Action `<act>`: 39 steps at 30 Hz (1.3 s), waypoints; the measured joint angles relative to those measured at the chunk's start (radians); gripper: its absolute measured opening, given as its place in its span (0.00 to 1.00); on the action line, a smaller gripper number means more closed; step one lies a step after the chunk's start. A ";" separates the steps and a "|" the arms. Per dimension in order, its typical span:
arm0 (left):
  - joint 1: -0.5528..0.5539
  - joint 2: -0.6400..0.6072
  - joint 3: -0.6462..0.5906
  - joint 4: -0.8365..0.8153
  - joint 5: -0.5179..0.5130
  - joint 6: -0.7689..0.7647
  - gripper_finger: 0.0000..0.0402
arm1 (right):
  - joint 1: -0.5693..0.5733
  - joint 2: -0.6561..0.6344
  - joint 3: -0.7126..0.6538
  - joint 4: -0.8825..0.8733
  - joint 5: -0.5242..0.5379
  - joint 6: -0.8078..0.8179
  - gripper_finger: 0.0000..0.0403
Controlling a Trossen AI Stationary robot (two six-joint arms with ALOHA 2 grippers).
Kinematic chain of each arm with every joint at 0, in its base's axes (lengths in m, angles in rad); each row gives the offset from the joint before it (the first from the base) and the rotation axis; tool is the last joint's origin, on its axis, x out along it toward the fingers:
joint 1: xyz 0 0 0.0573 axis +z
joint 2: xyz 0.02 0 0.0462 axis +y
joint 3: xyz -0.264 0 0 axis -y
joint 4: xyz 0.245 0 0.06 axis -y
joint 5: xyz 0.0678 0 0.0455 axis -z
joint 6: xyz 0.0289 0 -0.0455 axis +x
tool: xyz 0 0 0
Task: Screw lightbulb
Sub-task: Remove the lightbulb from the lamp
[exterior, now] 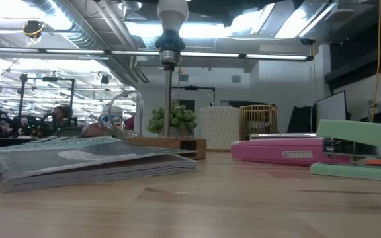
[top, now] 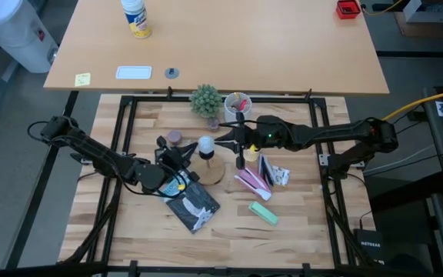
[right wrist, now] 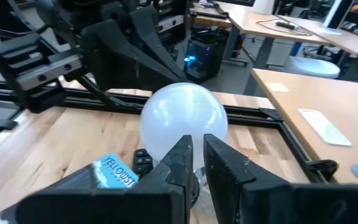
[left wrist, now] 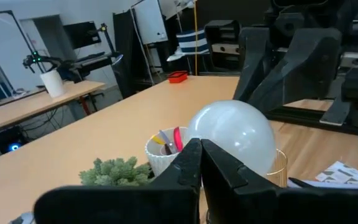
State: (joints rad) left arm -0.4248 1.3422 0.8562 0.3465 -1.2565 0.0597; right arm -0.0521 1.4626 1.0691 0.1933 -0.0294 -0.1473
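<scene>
The lightbulb (top: 205, 144) stands upright on top of the stand's post in the middle of the table, its grey screw base (exterior: 168, 56) sitting at the black socket. From the low view I cannot tell how deep the threads have gone.

The left gripper (top: 177, 154) sits just beside the bulb on one side and the right gripper (top: 235, 140) just beside it on the other. In each wrist view the 2 dark fingers (left wrist: 188, 163) (right wrist: 180, 163) are nearly together in front of the glass, clamped on nothing; both appear to touch the bulb.

I judge the step to be the screwing itself, between grasps. The next move calls for 1 gripper to spread, close gently on the globe and turn it, while the wooden base (exterior: 170, 143) stays put.
</scene>
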 joint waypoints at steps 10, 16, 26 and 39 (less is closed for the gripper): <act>-0.039 0.002 0.000 -0.001 0.033 -0.013 0.00 | -0.001 0.008 0.000 0.047 0.067 -0.044 0.11; -0.048 0.002 0.000 0.001 0.056 -0.034 0.00 | -0.001 0.026 0.000 0.060 0.076 -0.046 0.11; -0.060 0.002 0.000 0.159 -0.046 0.129 0.00 | 0.000 -0.064 -0.001 0.052 0.061 -0.076 0.11; 0.028 0.001 0.000 0.051 -0.106 0.045 0.00 | 0.000 -0.020 -0.001 0.015 -0.147 0.046 0.11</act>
State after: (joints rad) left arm -0.3968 1.3434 0.8562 0.3978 -1.3629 0.1044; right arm -0.0519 1.4423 1.0683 0.2079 -0.1764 -0.1013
